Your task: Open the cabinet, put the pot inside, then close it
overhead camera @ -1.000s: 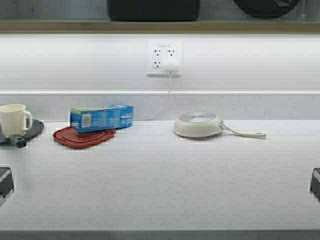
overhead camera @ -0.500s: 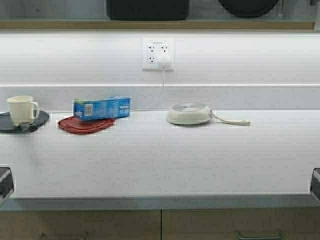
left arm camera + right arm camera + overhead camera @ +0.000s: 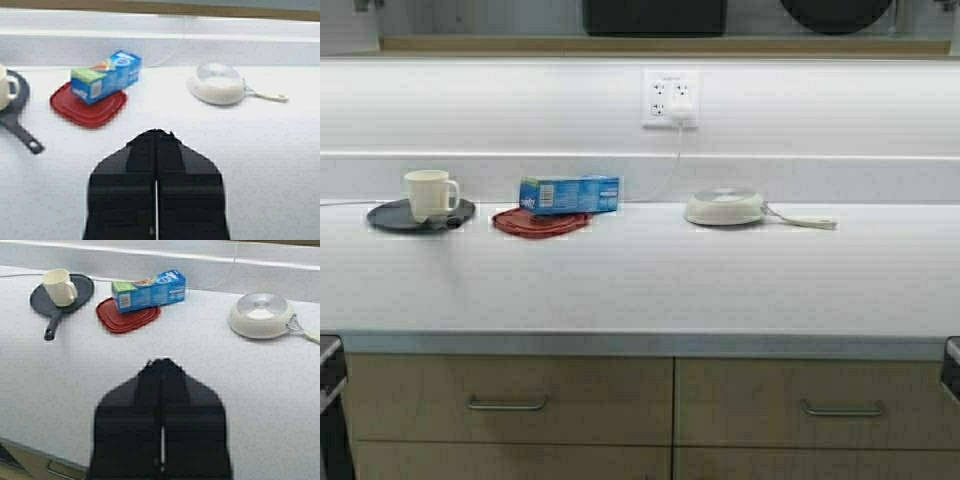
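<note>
Left gripper (image 3: 156,134): fingers pressed together along a thin seam, holding nothing. It hangs over the counter (image 3: 640,285), on the near side of the white pan (image 3: 724,207) and to its left.
Right gripper (image 3: 161,362): closed the same way and empty, also over the counter nearer than the white pan.
Pot (image 3: 655,17): a black shape on the shelf above and slightly left of the white pan. It is cut off by the frame edge, so it is only possibly the pot.
Blue box (image 3: 569,193): left of the white pan, lying on a red lid (image 3: 542,224).
Mug (image 3: 428,193): farther left of the white pan, standing on a dark flat skillet (image 3: 388,215).
Wall socket (image 3: 670,98): above the white pan and slightly left, with a cord plugged in.
Drawer fronts (image 3: 510,400): below the counter edge, under the white pan.
</note>
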